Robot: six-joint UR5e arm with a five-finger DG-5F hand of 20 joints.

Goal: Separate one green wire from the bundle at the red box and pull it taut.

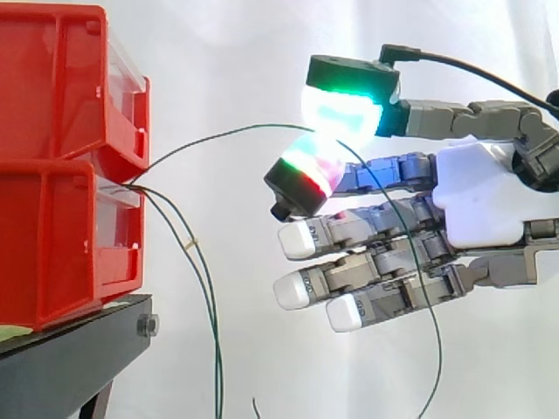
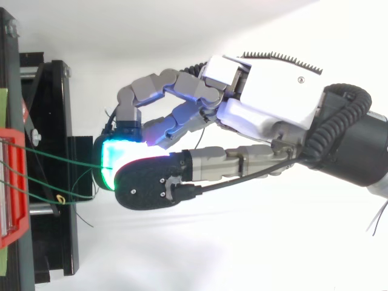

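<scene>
- My hand [image 1: 476, 196] comes in from the right and stands near the red bins [image 1: 52, 105], without touching them.
- It is closed on one green wire [image 1: 244, 127]. One pad presses from above and one from below, and the wire is pinched between them.
- The upper pad [image 1: 342, 109] glows green and cyan. The lower pad [image 1: 304, 170] shows red and green stripes.
- My other fingers [image 1: 384, 262] are stretched toward the bins, below the pinch. Their tips are white and they hold nothing.
- The green wire comes out of the gap between the upper bin and the lower bin. In the side view it rises in a soft arc to my pinch, so it is not a straight line there. In the top view it runs almost straight from the bins to the glowing pad.
- After the pinch, the same wire goes down across my fingers to the lower edge of the side view.
- The other green wires [image 1: 210, 323] leave the same gap and hang down loose beside the bins, apart from the one I hold. One of them carries a small yellow mark [image 1: 192, 243].
- The bins stand one on the other on a black stand [image 1: 61, 367], before a white curtain [image 1: 218, 52].
</scene>
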